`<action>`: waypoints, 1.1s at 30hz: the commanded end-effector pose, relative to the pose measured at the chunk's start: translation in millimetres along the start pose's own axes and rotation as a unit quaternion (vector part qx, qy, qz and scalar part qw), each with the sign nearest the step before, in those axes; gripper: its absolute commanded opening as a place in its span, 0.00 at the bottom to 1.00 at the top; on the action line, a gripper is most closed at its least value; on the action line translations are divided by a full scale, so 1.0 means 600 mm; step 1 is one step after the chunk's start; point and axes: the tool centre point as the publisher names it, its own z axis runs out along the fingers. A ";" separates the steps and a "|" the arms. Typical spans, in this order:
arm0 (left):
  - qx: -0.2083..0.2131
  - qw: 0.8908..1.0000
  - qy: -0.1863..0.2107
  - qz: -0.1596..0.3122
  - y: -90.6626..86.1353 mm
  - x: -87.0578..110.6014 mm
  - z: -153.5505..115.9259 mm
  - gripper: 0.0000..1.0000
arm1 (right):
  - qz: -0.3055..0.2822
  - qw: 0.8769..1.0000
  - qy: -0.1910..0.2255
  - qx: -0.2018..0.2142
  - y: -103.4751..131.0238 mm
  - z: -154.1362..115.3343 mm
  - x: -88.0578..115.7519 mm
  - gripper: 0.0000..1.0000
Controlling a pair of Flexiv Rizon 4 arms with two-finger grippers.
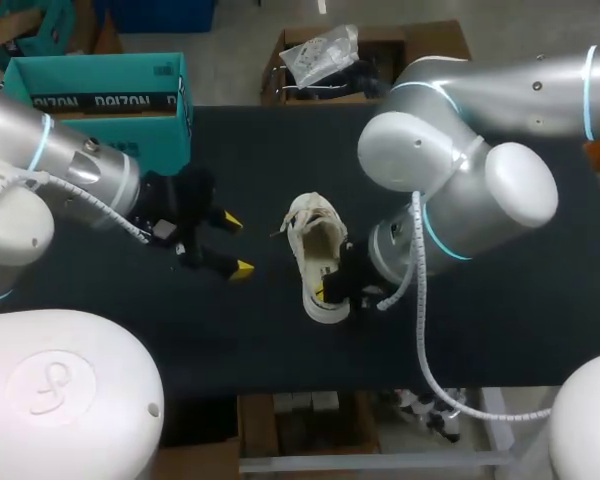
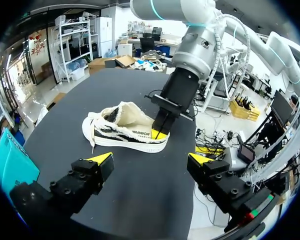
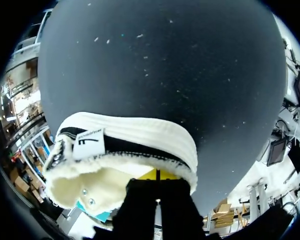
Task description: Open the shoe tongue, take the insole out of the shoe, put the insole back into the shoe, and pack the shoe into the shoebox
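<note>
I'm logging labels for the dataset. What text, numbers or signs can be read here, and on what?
Shoebox: white lettering on a dark band, too blurred to read.
Shoe: small dark lettering on its side, too small to read surely.
Side label: one dark mark, no legible word.

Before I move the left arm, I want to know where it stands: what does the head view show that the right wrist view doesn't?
Only the head view shows the left tool, open and empty, apart from the shoe on its left side, and the whole teal shoebox behind it. Only the right wrist view shows the side label and fleecy collar close up; of the box it gives at most a teal sliver. Both show the shoe, the black table and the right tool at the shoe's heel.
</note>
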 end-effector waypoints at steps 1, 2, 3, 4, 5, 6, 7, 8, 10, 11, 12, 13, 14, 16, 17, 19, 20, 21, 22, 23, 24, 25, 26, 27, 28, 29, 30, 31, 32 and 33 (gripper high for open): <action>0.001 1.000 -0.003 0.000 -0.003 0.008 0.001 1.00 | -0.018 0.998 0.001 0.052 0.005 -0.060 0.010 0.00; 0.002 1.000 -0.002 0.000 -0.003 0.010 0.002 1.00 | -0.024 0.998 0.004 0.054 0.003 -0.068 0.013 0.00; 0.003 1.000 -0.002 0.000 -0.004 0.011 0.003 1.00 | -0.028 0.998 0.004 0.051 0.001 -0.075 0.016 0.00; 0.004 1.000 -0.001 0.000 -0.005 0.013 0.005 1.00 | -0.034 0.998 0.005 0.055 0.000 -0.082 0.020 0.00; 0.004 1.000 0.000 0.000 -0.005 0.014 0.006 1.00 | -0.039 0.997 0.008 0.060 -0.001 -0.088 0.022 0.00; 0.005 1.000 0.000 0.000 -0.005 0.015 0.008 1.00 | -0.042 0.997 0.008 0.061 -0.002 -0.094 0.024 0.05; 0.005 1.000 0.001 0.000 -0.005 0.016 0.009 1.00 | -0.047 0.997 0.009 0.066 -0.003 -0.098 0.027 0.20; 0.006 1.000 0.002 0.000 -0.006 0.017 0.010 1.00 | -0.050 0.996 0.011 0.073 -0.002 -0.103 0.029 0.36; 0.007 1.000 0.002 0.000 -0.006 0.019 0.010 1.00 | -0.056 0.995 0.015 0.082 -0.003 -0.109 0.031 1.00; 0.008 1.000 0.003 0.000 -0.006 0.019 0.010 1.00 | -0.059 0.994 0.018 0.088 -0.004 -0.112 0.032 1.00; 0.008 1.000 0.002 0.000 -0.005 0.020 0.010 1.00 | -0.061 0.994 0.020 0.091 -0.004 -0.115 0.032 1.00; 0.009 1.000 0.002 -0.001 -0.005 0.021 0.009 1.00 | -0.061 0.994 0.021 0.091 -0.004 -0.117 0.033 1.00; 0.010 1.000 0.002 -0.002 -0.005 0.021 0.009 1.00 | -0.063 0.993 0.024 0.094 -0.005 -0.119 0.034 1.00; 0.011 1.000 0.002 -0.004 -0.004 0.022 0.010 1.00 | -0.066 0.993 0.029 0.099 -0.005 -0.123 0.035 1.00; 0.011 1.000 0.002 -0.005 -0.003 0.022 0.010 1.00 | -0.069 0.991 0.034 0.106 -0.005 -0.125 0.035 1.00; 0.012 1.000 0.003 -0.009 -0.002 0.023 0.010 1.00 | -0.071 0.989 0.045 0.118 -0.003 -0.131 0.035 1.00; 0.012 1.000 0.003 -0.010 -0.002 0.023 0.011 1.00 | -0.073 0.989 0.049 0.122 -0.001 -0.134 0.036 1.00; 0.011 1.000 0.003 -0.012 -0.002 0.023 0.011 1.00 | -0.073 0.989 0.051 0.122 -0.001 -0.136 0.036 1.00; 0.011 1.000 0.003 -0.012 -0.002 0.023 0.011 1.00 | -0.073 0.989 0.053 0.119 -0.001 -0.138 0.036 1.00; 0.012 1.000 0.004 -0.012 -0.002 0.023 0.011 1.00 | -0.074 0.989 0.054 0.119 -0.002 -0.140 0.037 1.00; 0.012 1.000 0.004 -0.012 -0.002 0.024 0.011 1.00 | -0.076 0.989 0.055 0.117 -0.003 -0.141 0.038 1.00; 0.012 1.000 0.004 -0.012 -0.002 0.024 0.011 1.00 | -0.076 0.989 0.056 0.113 -0.004 -0.143 0.038 1.00; 0.013 1.000 0.004 -0.013 -0.002 0.024 0.011 1.00 | -0.078 0.989 0.057 0.109 -0.005 -0.146 0.039 1.00; 0.013 1.000 0.004 -0.013 -0.002 0.024 0.011 1.00 | -0.079 0.989 0.060 0.108 -0.006 -0.148 0.039 1.00; 0.014 1.000 0.004 -0.013 -0.002 0.024 0.011 1.00 | -0.081 0.989 0.065 0.108 -0.005 -0.151 0.039 1.00; 0.014 1.000 0.003 -0.014 -0.002 0.024 0.011 1.00 | -0.081 0.989 0.069 0.106 -0.004 -0.154 0.038 1.00; 0.014 1.000 0.003 -0.015 -0.002 0.024 0.011 1.00 | -0.081 0.988 0.074 0.108 -0.003 -0.156 0.038 1.00; 0.015 1.000 0.003 -0.015 -0.002 0.024 0.011 1.00 | -0.081 0.988 0.078 0.109 -0.002 -0.158 0.038 1.00; 0.015 1.000 0.003 -0.015 -0.002 0.024 0.011 1.00 | -0.080 0.988 0.078 0.106 -0.002 -0.159 0.038 1.00; 0.015 1.000 0.003 -0.015 -0.002 0.024 0.011 1.00 | -0.080 0.988 0.079 0.105 -0.002 -0.160 0.038 1.00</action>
